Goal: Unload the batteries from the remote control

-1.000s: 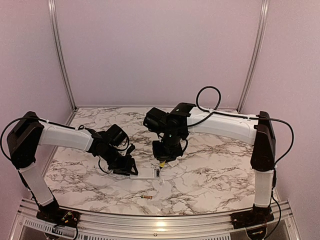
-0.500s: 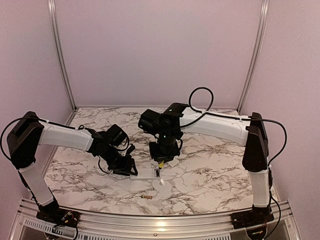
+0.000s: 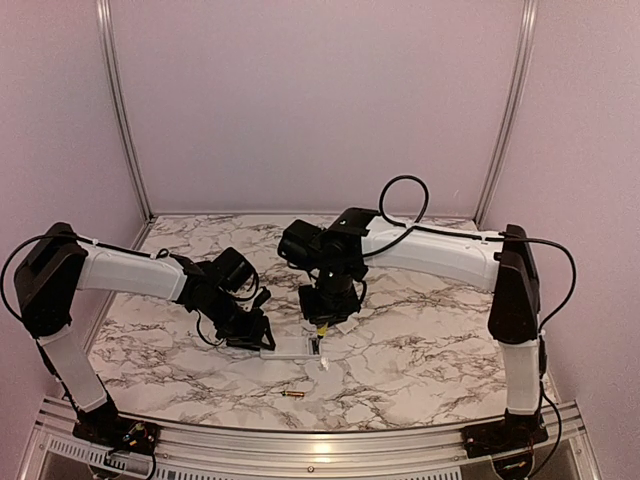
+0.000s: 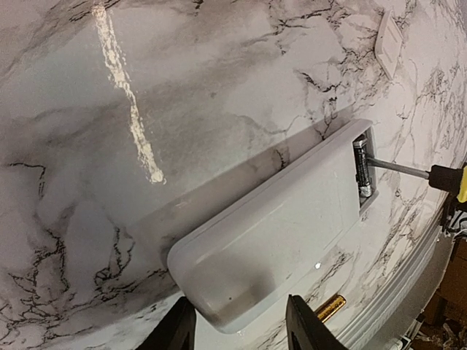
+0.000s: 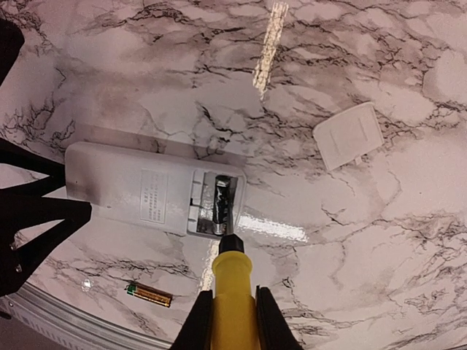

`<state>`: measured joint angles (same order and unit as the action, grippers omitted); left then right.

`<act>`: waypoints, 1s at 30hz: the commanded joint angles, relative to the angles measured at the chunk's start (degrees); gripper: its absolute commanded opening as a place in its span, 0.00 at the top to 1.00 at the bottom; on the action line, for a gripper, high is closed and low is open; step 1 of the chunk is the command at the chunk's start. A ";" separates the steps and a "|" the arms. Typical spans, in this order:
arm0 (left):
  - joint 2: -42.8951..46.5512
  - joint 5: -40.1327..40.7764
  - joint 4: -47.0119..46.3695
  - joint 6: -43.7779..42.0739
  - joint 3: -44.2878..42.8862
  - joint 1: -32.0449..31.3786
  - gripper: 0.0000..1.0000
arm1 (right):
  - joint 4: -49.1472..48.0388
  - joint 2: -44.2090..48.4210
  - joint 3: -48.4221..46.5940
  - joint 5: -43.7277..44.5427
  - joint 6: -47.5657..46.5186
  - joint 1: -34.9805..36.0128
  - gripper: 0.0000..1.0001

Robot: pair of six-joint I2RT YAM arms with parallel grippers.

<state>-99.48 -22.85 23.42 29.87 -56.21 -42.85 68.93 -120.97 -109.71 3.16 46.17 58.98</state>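
Observation:
The remote control [image 4: 277, 233] is a slim white bar lying flat on the marble, its battery recess open at the far end. My left gripper [image 4: 241, 305] is part open around its near end, one finger toward each long side. A dark battery [image 5: 222, 204] still sits in the recess. My right gripper [image 5: 232, 293] is shut on a yellow-handled screwdriver [image 5: 233, 306], whose metal tip reaches into the recess beside that battery. A coppery-gold battery [image 5: 149, 294] lies loose on the table near the front edge. From above, the remote control [image 3: 290, 347] spans between the left gripper [image 3: 255, 338] and the right gripper [image 3: 322, 318].
A small white flat cover piece [image 5: 349, 135] lies on the marble to the right of the remote. The table's metal front rail [image 3: 320, 440] runs close in front of the loose battery [image 3: 293, 396]. Pink walls enclose the table [image 3: 430, 350] on three sides.
The right arm has swung slightly to the left, bringing the screwdriver tip closer into the recess. The left gripper and the remote have stayed put.

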 commanded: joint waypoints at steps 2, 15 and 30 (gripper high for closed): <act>-1.31 -0.07 0.73 -1.24 -1.36 -0.19 0.56 | -4.59 1.91 6.69 -2.50 -2.90 0.19 1.00; -2.54 -0.16 2.04 -2.51 -1.87 -0.20 0.56 | -15.85 10.74 20.57 -8.99 -5.49 -2.05 1.00; -3.73 0.12 2.83 -3.05 -3.25 -0.22 0.57 | -24.46 15.53 28.23 -18.22 -11.39 -4.90 1.00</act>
<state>-101.75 -22.46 25.80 27.81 -58.28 -42.81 45.28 -105.10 -82.59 -10.48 37.39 54.13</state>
